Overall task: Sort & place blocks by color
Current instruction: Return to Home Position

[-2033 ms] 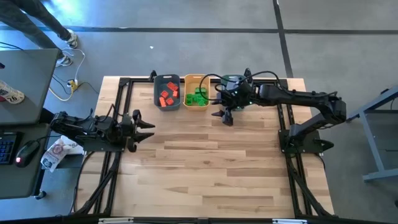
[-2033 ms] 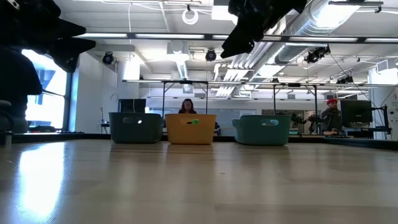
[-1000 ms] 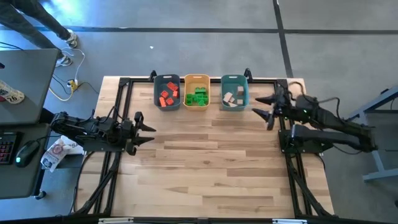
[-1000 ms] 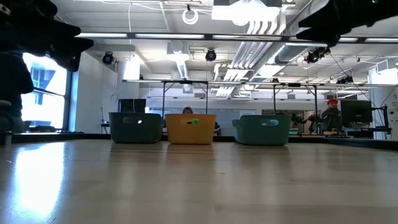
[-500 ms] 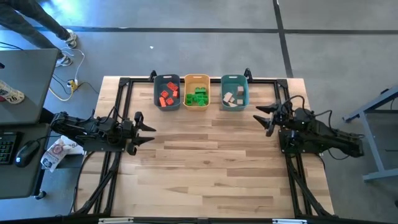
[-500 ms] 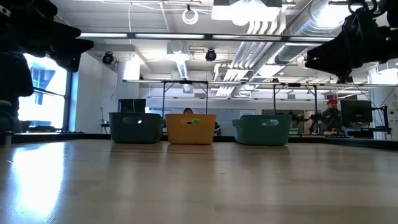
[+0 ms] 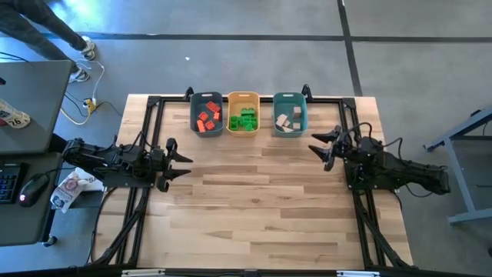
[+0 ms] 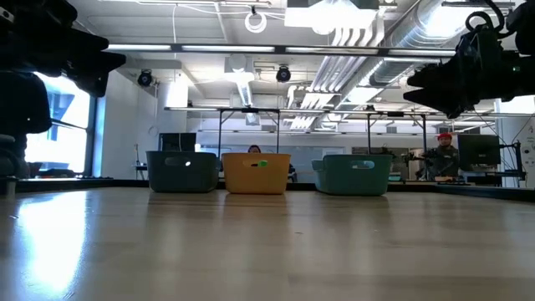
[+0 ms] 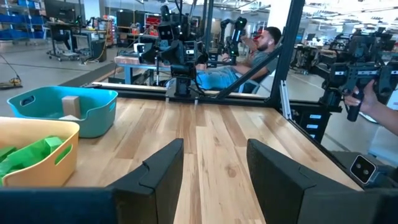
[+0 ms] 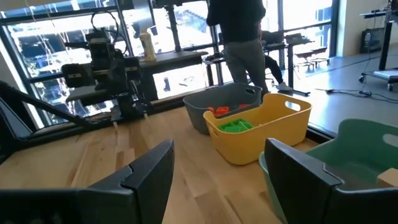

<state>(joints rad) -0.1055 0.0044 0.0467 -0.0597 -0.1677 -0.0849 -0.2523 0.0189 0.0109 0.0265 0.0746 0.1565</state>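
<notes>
1. The left gripper (image 7: 187, 161) hangs at the left side of the table (image 7: 254, 208), fingers spread apart and holding nothing. The right gripper (image 7: 318, 149), at the right side, is likewise parted and empty.
2. From above, red-orange blocks (image 7: 204, 120) lie in the blue-grey bin (image 7: 206, 98), green blocks (image 7: 246, 120) in the orange-yellow bin (image 7: 244, 95) and tan blocks (image 7: 285, 121) in the teal bin (image 7: 290, 96).
3. At table height the bin walls hide nearly everything. Only a speck of green shows through the orange-yellow bin's handle slot.
4. The right wrist view cuts the teal bin off at its edge.
</notes>
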